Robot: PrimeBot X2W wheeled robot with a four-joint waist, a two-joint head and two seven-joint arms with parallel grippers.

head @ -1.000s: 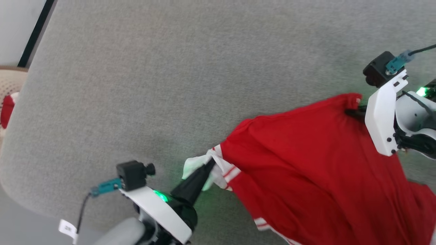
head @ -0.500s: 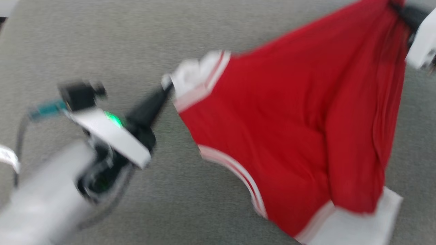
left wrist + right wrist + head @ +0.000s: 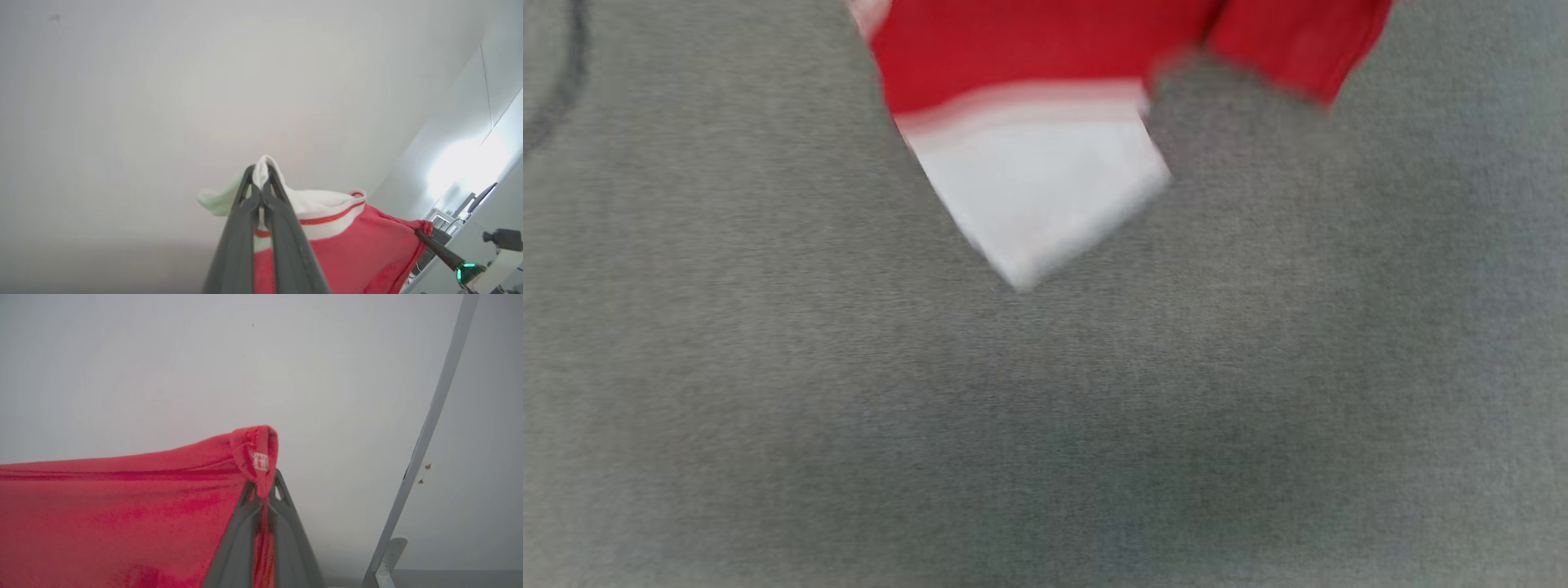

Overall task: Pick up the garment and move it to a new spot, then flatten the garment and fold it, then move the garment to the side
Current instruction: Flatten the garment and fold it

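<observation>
Left gripper (image 3: 260,173): fingers pinched tight on a white sleeve end (image 3: 314,204). Right gripper (image 3: 264,485): closed on a red hem corner bearing a label (image 3: 260,461).

Garment (image 3: 1045,41) hangs stretched between the two and appears lifted off the grey surface (image 3: 1045,425). Second white sleeve (image 3: 1037,188) dangles loose.

Judgement: pick-up done, transfer in hand. Set-down, flattening, fold and move aside all remain.

Head view is blurred. Pale post (image 3: 425,428) stands beside the right arm, apart from the cloth. The dangling sleeve may tuck under on landing.
</observation>
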